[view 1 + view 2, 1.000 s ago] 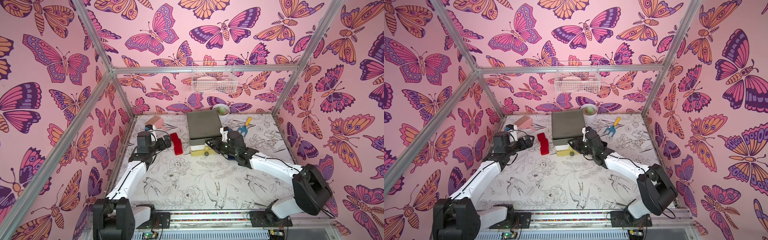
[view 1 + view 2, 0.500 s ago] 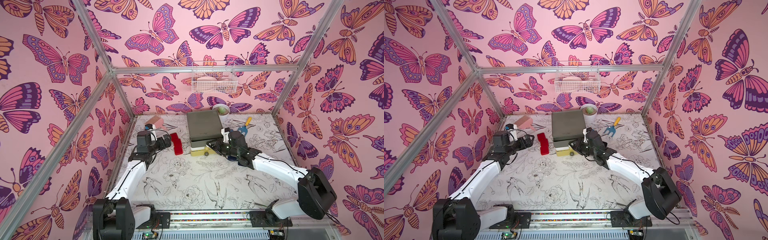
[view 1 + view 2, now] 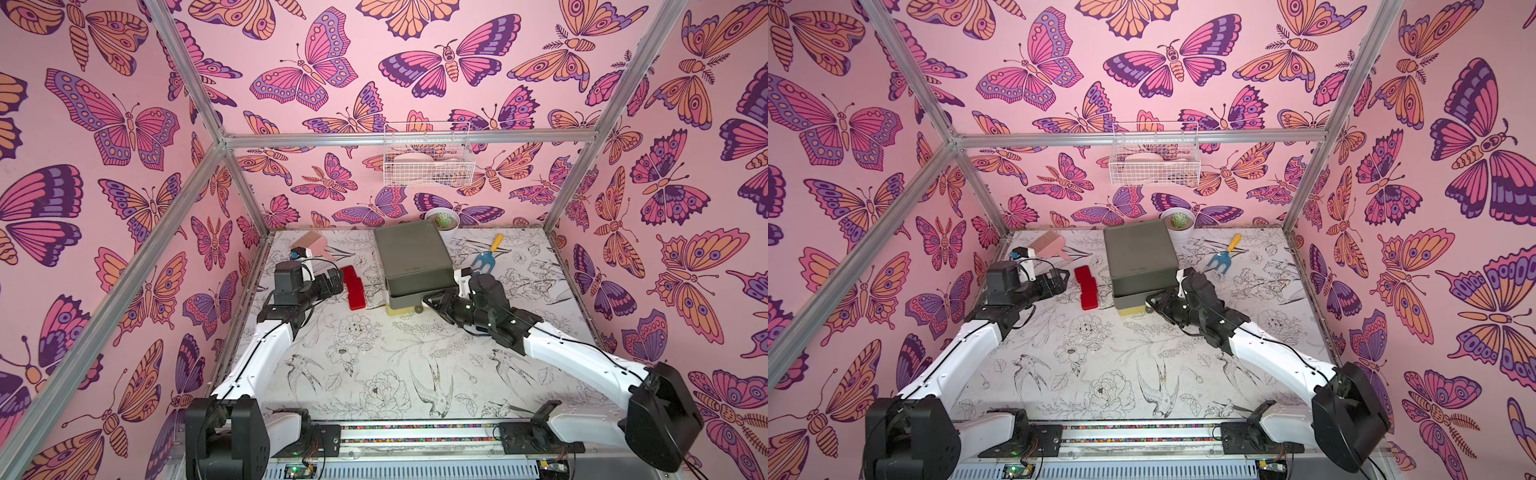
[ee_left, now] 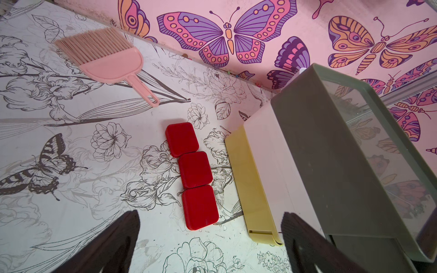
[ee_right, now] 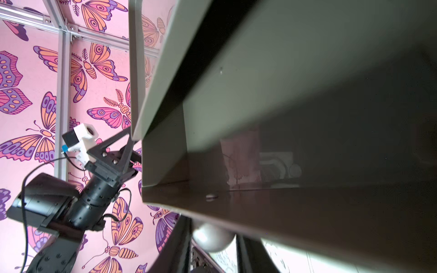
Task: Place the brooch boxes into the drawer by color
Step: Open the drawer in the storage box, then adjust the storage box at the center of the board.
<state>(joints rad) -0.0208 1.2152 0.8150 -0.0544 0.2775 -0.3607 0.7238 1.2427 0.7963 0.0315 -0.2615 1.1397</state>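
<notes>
Pink butterfly walls [image 3: 124, 124] stand around a table [image 3: 374, 374] covered in flower drawings. The drawer [image 3: 411, 257] sits near the back, and the right gripper [image 3: 432, 301] pinches a ball knob [image 5: 212, 238] on its front. Three red brooch boxes [image 4: 195, 170] lie in a touching row just beside the drawer, right before the wide-open left gripper [image 3: 1059, 279]. A pink brush [image 4: 101, 54], a toy fork [image 3: 484, 259] and a little plant pot [image 3: 442, 218] sit nearby.

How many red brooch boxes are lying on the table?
3. They lie edge to edge in one row on the table beside the drawer: the back box nearest the wall, the middle box, and the front box. Others may be hidden inside the drawer.
</notes>
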